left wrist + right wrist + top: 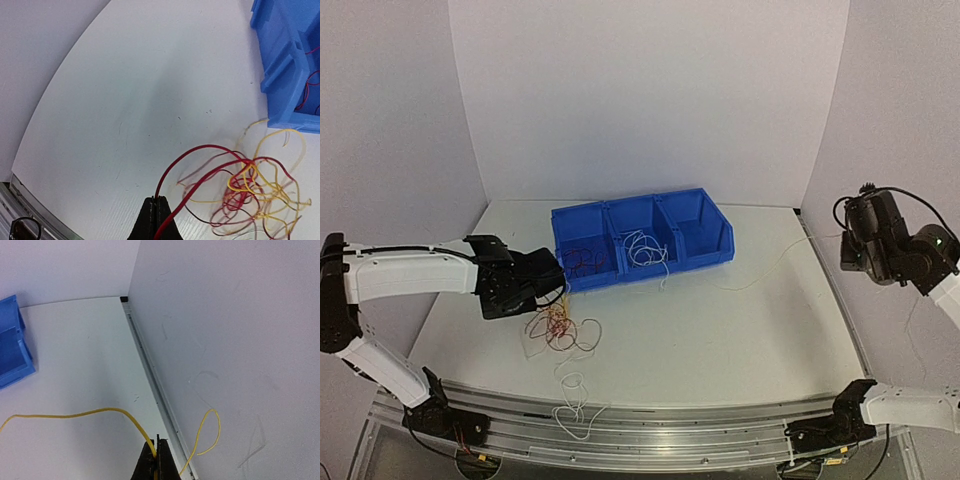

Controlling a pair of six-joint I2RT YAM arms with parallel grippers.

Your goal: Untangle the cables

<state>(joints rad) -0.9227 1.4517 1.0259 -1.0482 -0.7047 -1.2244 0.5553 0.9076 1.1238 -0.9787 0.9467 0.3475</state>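
Two grippers are pinched shut. The left gripper (pixel 156 207) clamps a thin dark red wire (pixel 202 146) from the curly red-and-yellow cable tangle (pixel 560 328), left of centre on the white bench (pixel 740 340) beside the three-compartment blue plastic bin (pixel 705 262). The right gripper (pixel 156 450) clamps a thin yellow wire (pixel 75 415) at the right edge.

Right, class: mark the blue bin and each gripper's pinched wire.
blue bin (pixel 698 232): top external view, right compartment floor.
red wire (pixel 204 146): left wrist view, arch top.
yellow wire (pixel 75 415): right wrist view, level stretch.
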